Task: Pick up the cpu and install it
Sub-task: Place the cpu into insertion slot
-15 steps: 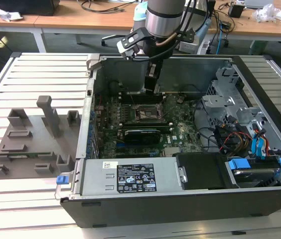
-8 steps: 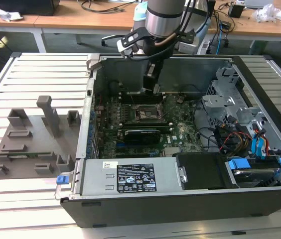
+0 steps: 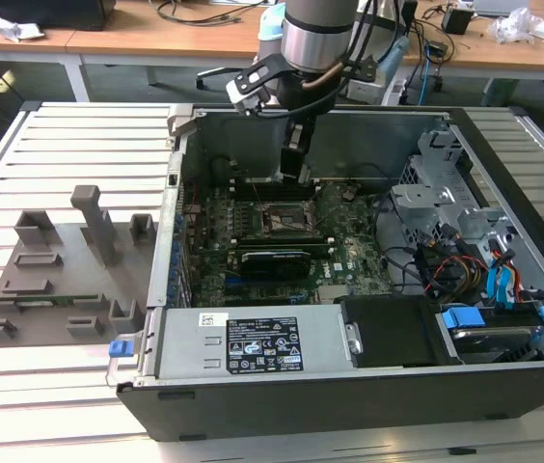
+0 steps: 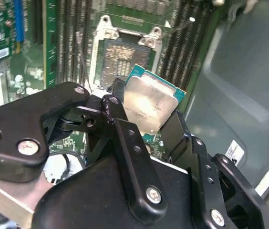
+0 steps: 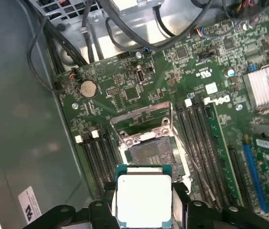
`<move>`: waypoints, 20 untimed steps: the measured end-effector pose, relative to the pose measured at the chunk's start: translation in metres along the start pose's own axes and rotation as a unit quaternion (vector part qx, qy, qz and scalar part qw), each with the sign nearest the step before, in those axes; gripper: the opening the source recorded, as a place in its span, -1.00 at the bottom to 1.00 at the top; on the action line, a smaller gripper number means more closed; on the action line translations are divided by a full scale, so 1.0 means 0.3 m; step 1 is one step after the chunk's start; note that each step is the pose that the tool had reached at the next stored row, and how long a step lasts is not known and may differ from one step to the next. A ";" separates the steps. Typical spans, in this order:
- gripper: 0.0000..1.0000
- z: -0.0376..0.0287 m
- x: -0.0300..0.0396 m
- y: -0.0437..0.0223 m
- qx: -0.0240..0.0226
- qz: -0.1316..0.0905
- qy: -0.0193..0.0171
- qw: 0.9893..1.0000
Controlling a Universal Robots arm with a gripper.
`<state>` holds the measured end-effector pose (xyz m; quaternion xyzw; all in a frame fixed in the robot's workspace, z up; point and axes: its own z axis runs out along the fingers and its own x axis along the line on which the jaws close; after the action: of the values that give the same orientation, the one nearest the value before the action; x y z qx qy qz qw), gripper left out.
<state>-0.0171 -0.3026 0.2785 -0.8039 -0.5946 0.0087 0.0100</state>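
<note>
Above the board (image 5: 125, 86), close to the open socket (image 5: 149, 151), we hold the cpu (image 5: 144, 200) with the jaws closed on its opposite edges, metal top up and clear of the socket. We judge the pickup done and the install in hand. The next move calls for squaring the chip to the socket frame and keeping it level on the way down.

I can read no text from here. The white label (image 3: 251, 348) on the power supply (image 3: 325, 342) and the sticker (image 5: 29, 205) on the case wall (image 5: 15, 119) carry print too fine to read.
</note>
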 end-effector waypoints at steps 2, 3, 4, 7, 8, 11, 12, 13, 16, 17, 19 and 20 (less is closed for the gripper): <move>0.09 0.000 0.000 0.000 -0.004 -0.019 -0.012 1.000; 0.09 0.000 0.000 0.000 -0.004 -0.028 -0.014 1.000; 0.09 0.000 0.000 0.000 -0.005 -0.037 -0.015 0.999; 0.09 0.001 0.000 0.000 -0.005 -0.064 -0.016 0.998; 0.09 0.001 0.000 0.000 -0.005 -0.073 -0.016 0.997; 0.09 0.002 0.000 0.000 -0.006 -0.101 -0.017 0.995; 0.09 0.002 0.000 0.000 -0.006 -0.114 -0.017 0.993; 0.09 0.003 0.000 0.000 -0.006 -0.139 -0.018 0.990; 0.09 0.003 0.000 0.000 -0.007 -0.156 -0.019 0.988; 0.09 0.003 0.000 0.000 -0.007 -0.156 -0.019 0.988; 0.09 0.011 -0.002 -0.007 -0.007 -0.155 -0.020 0.988; 0.09 0.014 -0.003 -0.009 -0.007 -0.154 -0.020 0.988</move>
<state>-0.0200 -0.3025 0.2743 -0.7024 -0.7115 0.0190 -0.0062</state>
